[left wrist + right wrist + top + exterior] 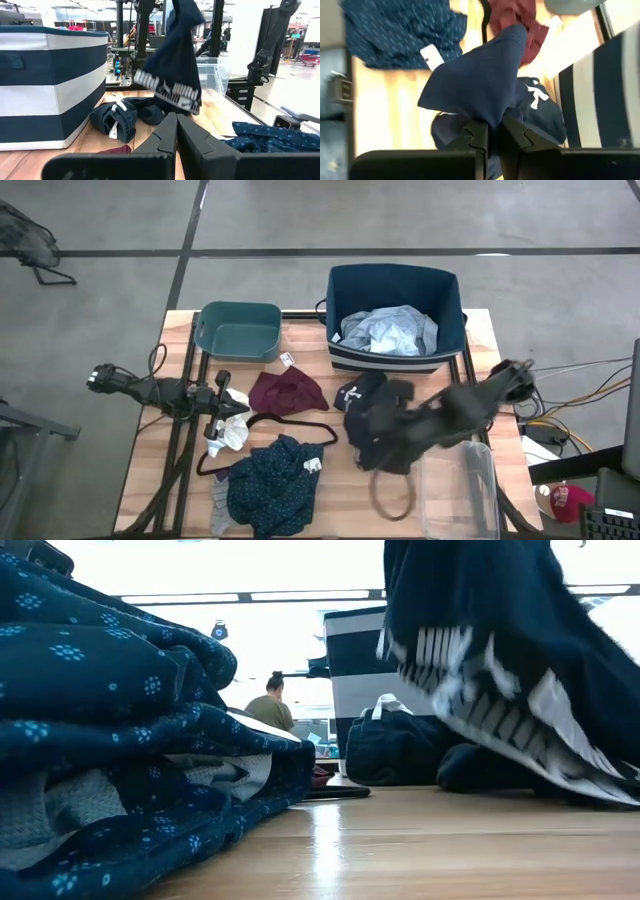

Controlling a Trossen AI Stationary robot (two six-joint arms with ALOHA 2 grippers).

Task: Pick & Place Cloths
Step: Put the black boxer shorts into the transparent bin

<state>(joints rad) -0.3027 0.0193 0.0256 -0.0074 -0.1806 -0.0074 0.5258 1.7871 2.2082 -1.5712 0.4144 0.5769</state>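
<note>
My right gripper (490,132) is shut on a dark navy piece (480,85) with a white-lettered waistband (175,92), above the table's middle (385,442). Under it, more dark pieces (375,395) lie on the wood. A pale grey-blue shirt (390,330) sits in the striped bin (445,285). The maroon piece (287,390), the navy patterned top (275,485) and white socks (235,425) lie flat on the table. My left gripper (175,135) is shut, holds nothing, and waits beside the socks (222,392). My right gripper pinches a bunched fold of the dark navy piece (492,117) between its two fingers, coming slanting from the table's right side. The piece hangs slack from the fingers with its waistband end (480,690) lowest. In the left wrist view it is clear of the table.
A teal tub (240,330) stands at the far left and a clear plastic box (460,490) at the near right. A thin black hanger (290,423) lies between the maroon piece and the patterned top. A person (268,705) sits in the room beyond.
</note>
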